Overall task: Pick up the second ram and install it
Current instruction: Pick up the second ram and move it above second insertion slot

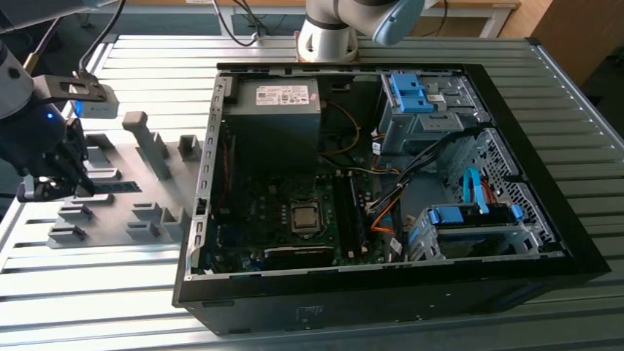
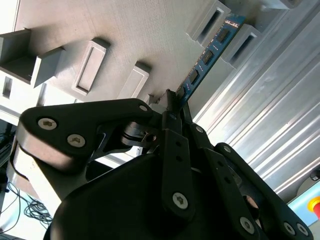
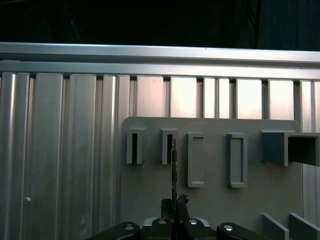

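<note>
While the gripper [image 2: 174, 102] pinches the second ram [image 2: 210, 52] edge-on, I'd lift straight. Far end sits between fixture blocks [image 2: 207, 22].

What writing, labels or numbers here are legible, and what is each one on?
Label on the power supply: print too small to read.
Mark on the case front: too blurred to read.
Ram: no print that can be read.
</note>
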`<act>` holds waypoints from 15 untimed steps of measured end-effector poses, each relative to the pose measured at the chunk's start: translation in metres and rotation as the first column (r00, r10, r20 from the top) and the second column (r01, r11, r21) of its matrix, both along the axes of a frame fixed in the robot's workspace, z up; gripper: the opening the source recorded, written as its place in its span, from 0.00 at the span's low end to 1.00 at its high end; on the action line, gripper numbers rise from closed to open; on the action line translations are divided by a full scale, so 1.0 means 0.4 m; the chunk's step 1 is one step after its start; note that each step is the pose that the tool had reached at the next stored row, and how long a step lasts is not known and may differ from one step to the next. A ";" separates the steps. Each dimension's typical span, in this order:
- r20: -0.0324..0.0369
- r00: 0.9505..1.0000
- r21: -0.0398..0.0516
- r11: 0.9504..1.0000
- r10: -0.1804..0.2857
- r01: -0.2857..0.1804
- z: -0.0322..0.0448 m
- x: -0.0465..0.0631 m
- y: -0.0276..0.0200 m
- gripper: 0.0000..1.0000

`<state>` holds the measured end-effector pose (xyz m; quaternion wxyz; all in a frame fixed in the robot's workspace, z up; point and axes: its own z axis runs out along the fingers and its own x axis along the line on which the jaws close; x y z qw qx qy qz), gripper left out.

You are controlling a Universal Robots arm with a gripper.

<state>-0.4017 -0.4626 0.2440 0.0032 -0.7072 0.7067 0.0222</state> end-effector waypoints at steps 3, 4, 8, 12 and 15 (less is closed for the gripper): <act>0.000 1.000 0.000 1.000 0.000 0.000 0.002 0.000 0.000 0.14; 0.000 1.000 0.000 1.000 0.000 0.000 0.003 0.000 0.000 0.14; 0.000 1.000 0.000 1.000 0.000 0.000 0.005 0.000 0.000 0.14; 0.000 1.000 0.000 1.000 0.000 0.000 0.007 0.000 0.000 0.14; 0.000 1.000 0.000 1.000 0.000 0.000 0.009 0.000 0.000 0.14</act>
